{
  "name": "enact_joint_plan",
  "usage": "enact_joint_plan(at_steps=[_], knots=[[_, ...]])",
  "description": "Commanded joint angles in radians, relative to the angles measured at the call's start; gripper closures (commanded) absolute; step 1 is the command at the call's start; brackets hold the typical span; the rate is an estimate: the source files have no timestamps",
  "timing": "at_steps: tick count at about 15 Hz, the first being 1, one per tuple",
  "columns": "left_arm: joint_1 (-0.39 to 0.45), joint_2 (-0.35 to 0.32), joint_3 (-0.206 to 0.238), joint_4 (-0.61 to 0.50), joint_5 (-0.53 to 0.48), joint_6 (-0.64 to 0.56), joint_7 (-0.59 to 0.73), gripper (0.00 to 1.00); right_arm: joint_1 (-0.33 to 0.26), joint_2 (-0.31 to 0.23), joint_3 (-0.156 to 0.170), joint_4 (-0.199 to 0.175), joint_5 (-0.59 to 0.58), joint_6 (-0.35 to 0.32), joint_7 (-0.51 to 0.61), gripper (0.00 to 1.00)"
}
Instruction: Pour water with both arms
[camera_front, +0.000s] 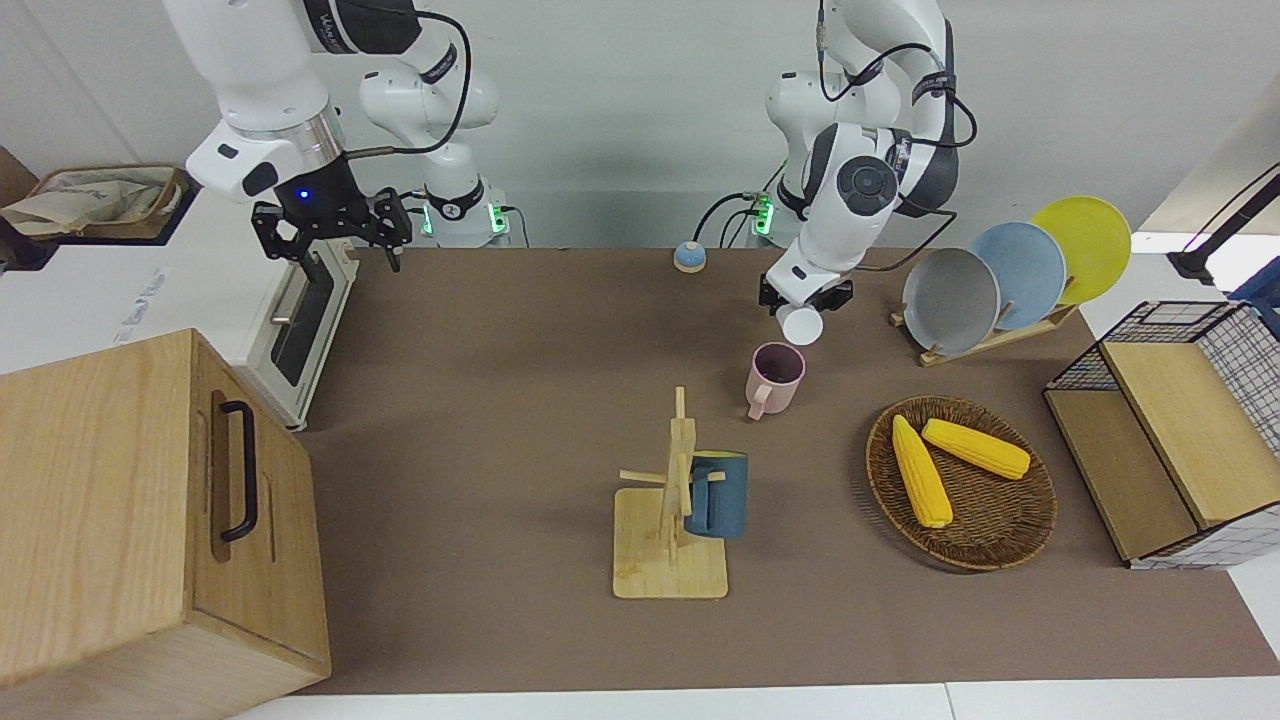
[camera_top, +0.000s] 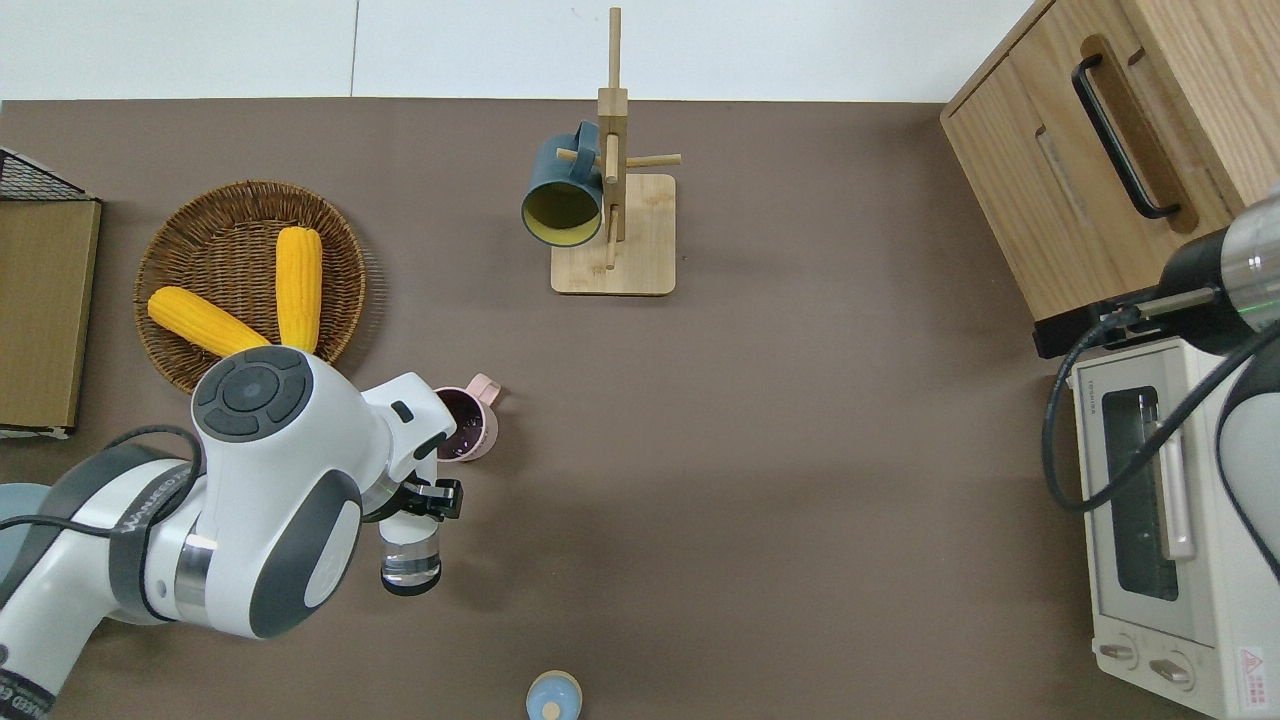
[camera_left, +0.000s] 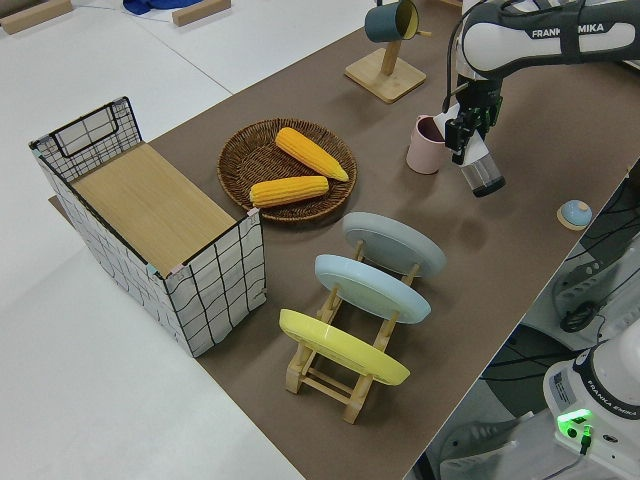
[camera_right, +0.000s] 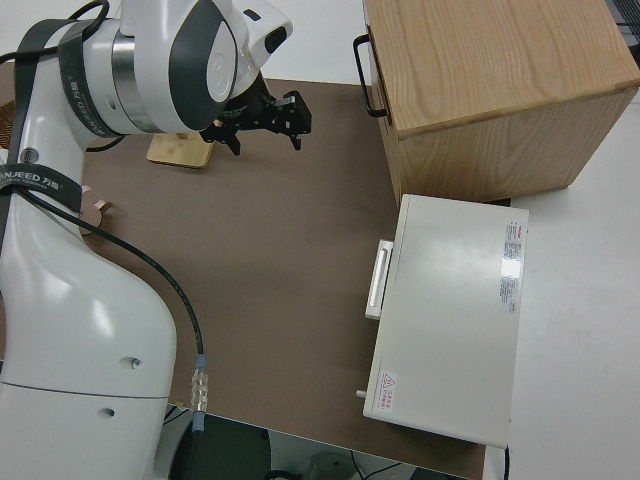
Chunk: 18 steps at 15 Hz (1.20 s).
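- Holding a clear glass, tilted mouth-down twd pink mug; left gripper fingers clamped on its body
- Mug upright on table, just beside basket w/ corn; dark inside, fill level can't tell
- Judged: mid-pour, mouth short of rim; finishing + setting down left
- Right gripper parked, fingers spread, empty

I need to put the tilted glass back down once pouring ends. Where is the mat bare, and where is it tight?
Widest bare mat lies between the pink mug, the wooden mug stand and the toaster oven. It is tight where the left gripper holds the clear glass beside the mug and the corn basket. The right arm is parked.
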Motion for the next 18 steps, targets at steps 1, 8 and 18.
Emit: enact_joint_plan(at_steps=[1,8,18], knots=[[0.034,-0.062,0.002,-0.044,-0.011,0.032,-0.006,1.00,-0.002,-0.004,-0.001,0.007,0.013,-0.014,-0.021,0.011],[0.141,-0.062,0.003,-0.038,0.000,0.184,0.005,1.00,-0.002,-0.004,-0.001,0.007,0.013,-0.014,-0.021,0.011],[0.163,-0.051,0.104,0.076,0.039,0.613,-0.104,1.00,-0.002,-0.004,-0.001,0.007,0.013,-0.014,-0.021,0.011]])
